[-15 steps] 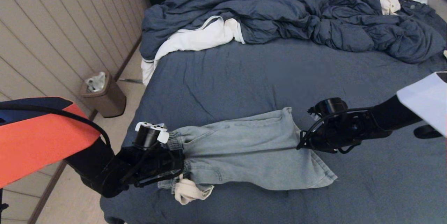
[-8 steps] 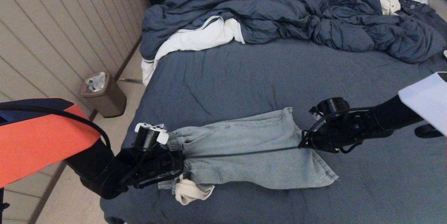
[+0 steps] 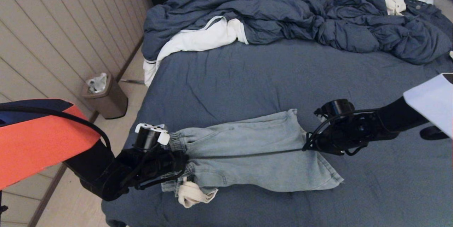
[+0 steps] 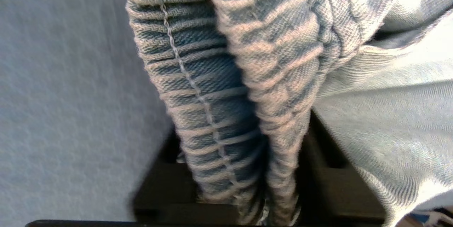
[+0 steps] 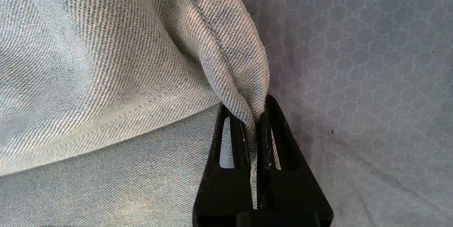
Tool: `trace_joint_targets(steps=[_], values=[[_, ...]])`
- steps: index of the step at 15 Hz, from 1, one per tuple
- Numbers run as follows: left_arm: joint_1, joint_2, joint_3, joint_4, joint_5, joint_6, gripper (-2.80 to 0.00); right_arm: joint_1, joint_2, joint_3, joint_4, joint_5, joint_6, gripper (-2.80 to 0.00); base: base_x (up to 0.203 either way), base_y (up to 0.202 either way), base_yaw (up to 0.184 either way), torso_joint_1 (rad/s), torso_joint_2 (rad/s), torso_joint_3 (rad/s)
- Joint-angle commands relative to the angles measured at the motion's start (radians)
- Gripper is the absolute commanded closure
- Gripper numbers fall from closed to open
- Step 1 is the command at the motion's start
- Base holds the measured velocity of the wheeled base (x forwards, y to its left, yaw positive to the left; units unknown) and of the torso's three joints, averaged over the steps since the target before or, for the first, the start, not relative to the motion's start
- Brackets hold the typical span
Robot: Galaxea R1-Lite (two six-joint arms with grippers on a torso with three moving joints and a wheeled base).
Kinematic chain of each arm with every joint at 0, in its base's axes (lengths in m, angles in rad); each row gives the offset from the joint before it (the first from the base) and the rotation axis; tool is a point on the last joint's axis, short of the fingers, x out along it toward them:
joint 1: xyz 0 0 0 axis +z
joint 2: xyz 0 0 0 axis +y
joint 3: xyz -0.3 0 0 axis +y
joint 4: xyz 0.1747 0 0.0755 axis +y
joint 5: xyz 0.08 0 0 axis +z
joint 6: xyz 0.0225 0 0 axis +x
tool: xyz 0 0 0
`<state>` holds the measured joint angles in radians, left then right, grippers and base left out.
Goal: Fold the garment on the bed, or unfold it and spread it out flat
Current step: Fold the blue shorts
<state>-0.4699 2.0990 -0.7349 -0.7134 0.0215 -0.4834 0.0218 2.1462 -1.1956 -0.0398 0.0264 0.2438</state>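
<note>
Right claw [image 5: 255,128] pinching shorts [image 3: 247,156] hem; left claw [image 3: 177,163] at waistband.

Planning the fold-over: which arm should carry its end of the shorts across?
Right, probably. The right gripper is pinched shut on the shorts' hem; the left gripper sits at the waistband with jaws parted.

The garment [image 3: 247,156] lies on the bed [image 3: 247,78], lower centre of frame. The duvet [image 3: 300,18] lies behind it, across the upper frame.

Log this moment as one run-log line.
left gripper: at shorts waistband, jaws apart around it | right gripper: shut on shorts hem | shorts: stretched flat on bed
</note>
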Motion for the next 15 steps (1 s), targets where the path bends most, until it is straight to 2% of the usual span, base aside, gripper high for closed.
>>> trace_joint_targets(steps=[1, 4, 6, 10, 11, 15], values=[[-0.012, -0.023, -0.007, -0.011, -0.003, -0.007, -2.80, 0.004, 0.001, 0.002, 0.000, 0.005, 0.002, 0.00, 0.000, 0.000, 0.000, 0.000, 0.00, 0.000], [-0.011, -0.054, 0.005, -0.012, -0.002, -0.008, -2.80, 0.010, 0.001, 0.005, 0.001, 0.006, 0.003, 0.00, 0.000, 0.000, 0.000, 0.000, 0.00, 0.000], [-0.005, -0.130, 0.024, -0.011, 0.009, -0.005, -2.80, 0.013, -0.002, 0.005, 0.001, 0.006, 0.005, 0.00, 0.000, 0.000, 0.000, 0.000, 0.00, 0.000], [0.092, -0.346, 0.060, 0.022, 0.009, 0.005, -2.80, 0.015, 0.000, 0.004, 0.001, 0.010, 0.008, 0.00, 0.000, 0.000, 0.000, 0.000, 0.00, 0.000], [0.120, -0.363, 0.066, 0.035, -0.006, 0.010, -2.80, 0.021, 0.000, 0.004, 0.001, 0.009, 0.009, 0.00, 0.000, 0.000, 0.000, 0.000, 0.00, 0.000], [0.122, -0.314, 0.077, 0.027, -0.018, 0.012, -2.80, 0.026, 0.001, 0.004, 0.001, 0.009, 0.009, 0.00, 0.000, 0.000, 0.000, 0.000, 0.00, 0.000]])
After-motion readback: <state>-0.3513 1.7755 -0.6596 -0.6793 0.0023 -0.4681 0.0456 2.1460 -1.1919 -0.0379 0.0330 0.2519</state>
